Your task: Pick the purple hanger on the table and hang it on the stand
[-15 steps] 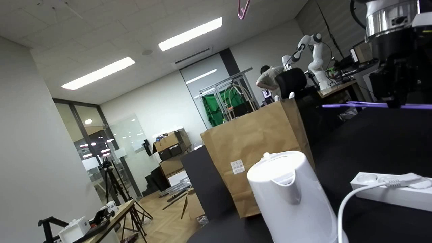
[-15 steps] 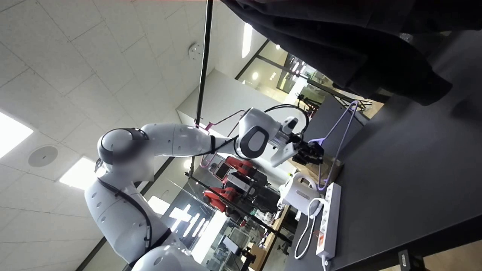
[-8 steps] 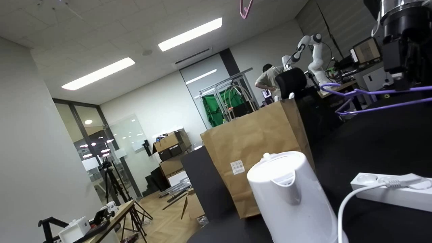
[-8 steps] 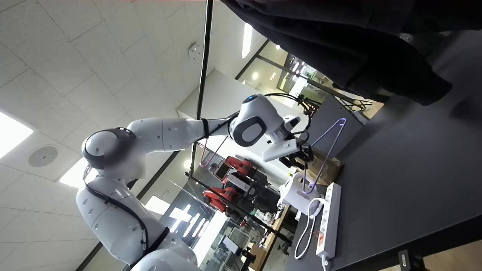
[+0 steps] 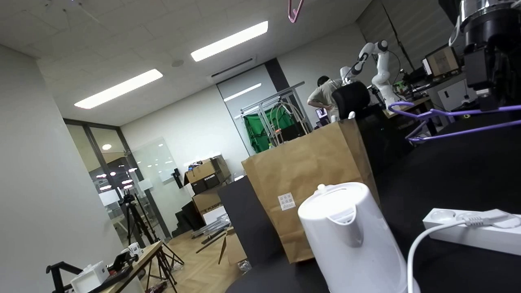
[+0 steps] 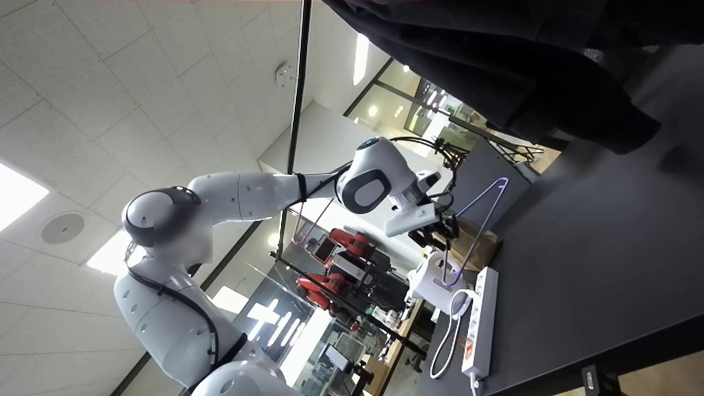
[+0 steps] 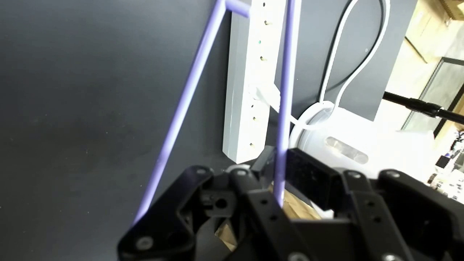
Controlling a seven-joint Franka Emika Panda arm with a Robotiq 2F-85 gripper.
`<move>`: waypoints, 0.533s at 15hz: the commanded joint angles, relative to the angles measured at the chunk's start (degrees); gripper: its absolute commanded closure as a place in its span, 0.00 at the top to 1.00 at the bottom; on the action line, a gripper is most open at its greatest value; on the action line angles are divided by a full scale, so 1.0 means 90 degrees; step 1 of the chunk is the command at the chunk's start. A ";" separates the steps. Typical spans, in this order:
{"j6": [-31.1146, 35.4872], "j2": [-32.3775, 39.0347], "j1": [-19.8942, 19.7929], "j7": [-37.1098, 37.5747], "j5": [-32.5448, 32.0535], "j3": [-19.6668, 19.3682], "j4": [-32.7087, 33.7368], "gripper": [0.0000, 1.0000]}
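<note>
My gripper is shut on one rod of the purple hanger in the wrist view. The hanger's arms spread away from the jaws, above the black table. In both exterior views the gripper holds the hanger in the air, tilted. Part of the hanger is cut off at the edge in an exterior view. The stand is a black pole frame behind the arm. A pink hanger is near its pole, partly hidden by the arm.
A white kettle stands beside a brown paper bag. A white power strip with a white cable lies on the table. Dark cloth hangs at the upper right of an exterior view.
My gripper has shifted and turned with the purple hanger, whose outline now shows more openly in an exterior view. Most of this happened in the earlier half second; since then it barely moves.
</note>
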 commanded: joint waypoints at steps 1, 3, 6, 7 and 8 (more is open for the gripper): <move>-0.0057 -0.0007 0.0379 -0.0030 0.0053 -0.0398 0.0017 0.17; -0.0057 -0.0007 0.0377 -0.0030 0.0054 -0.0406 0.0017 0.17; -0.0057 -0.0007 0.0376 -0.0030 0.0054 -0.0409 0.0017 0.17; -0.0057 -0.0007 0.0376 -0.0030 0.0054 -0.0409 0.0017 0.17; -0.0057 0.0052 0.0391 0.0019 0.0016 -0.0406 0.0088 0.04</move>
